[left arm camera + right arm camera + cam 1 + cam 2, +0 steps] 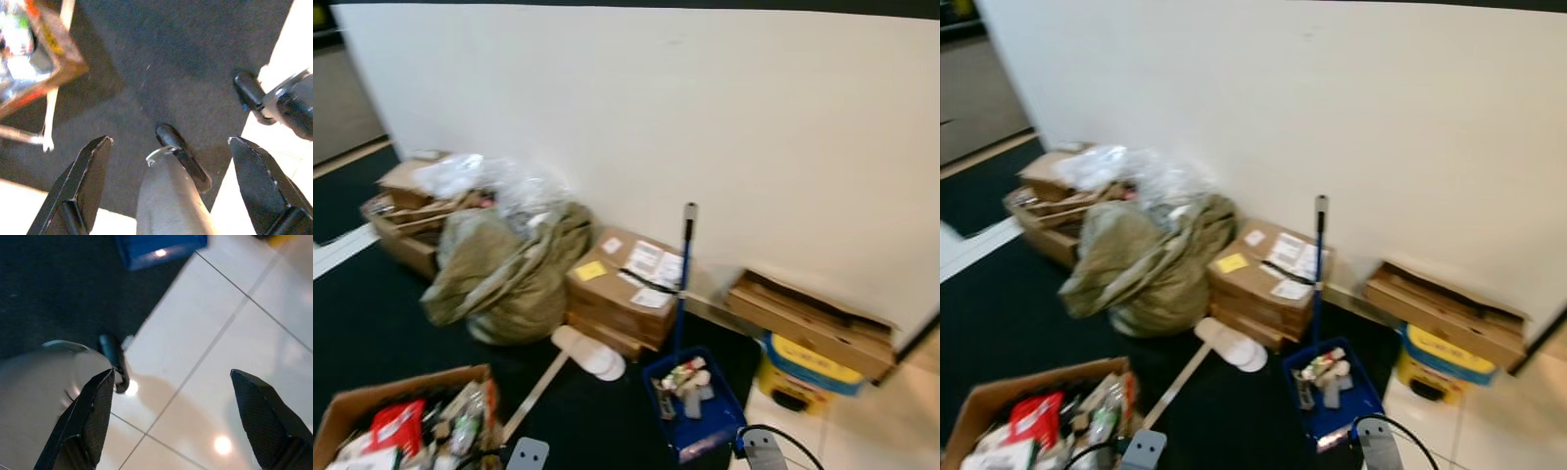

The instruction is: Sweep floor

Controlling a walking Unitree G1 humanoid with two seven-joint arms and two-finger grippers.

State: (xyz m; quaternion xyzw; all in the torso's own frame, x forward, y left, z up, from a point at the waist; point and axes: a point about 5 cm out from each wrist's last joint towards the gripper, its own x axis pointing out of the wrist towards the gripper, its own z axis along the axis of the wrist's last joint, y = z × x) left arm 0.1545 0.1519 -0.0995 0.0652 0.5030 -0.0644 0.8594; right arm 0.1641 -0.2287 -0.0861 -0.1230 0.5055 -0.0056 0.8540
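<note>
**Dustpan waiting by the boxes**

Dustpan (693,406) is sitting on the dark carpet (372,323) near its edge, already full of scraps, its long handle (682,279) sticking up, easy to grab. Left claw (168,188) and right claw (171,423) are hanging wide apart, holding nothing.

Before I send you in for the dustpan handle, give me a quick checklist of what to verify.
1. Left tool open and holding nothing: ok.
2. Right tool open and holding nothing: ok.
3. Blue dustpan with the upright blue pole within view, standing on the dark carpet: ok.
4. Dustpan emptied: not ok, small scraps lie in it.
5. Path to it free: not ok, white slipper and open cardboard box of rubbish lie close by.
6. Pole's grey top free of the wall: cannot tell, the view is blurred.
</note>
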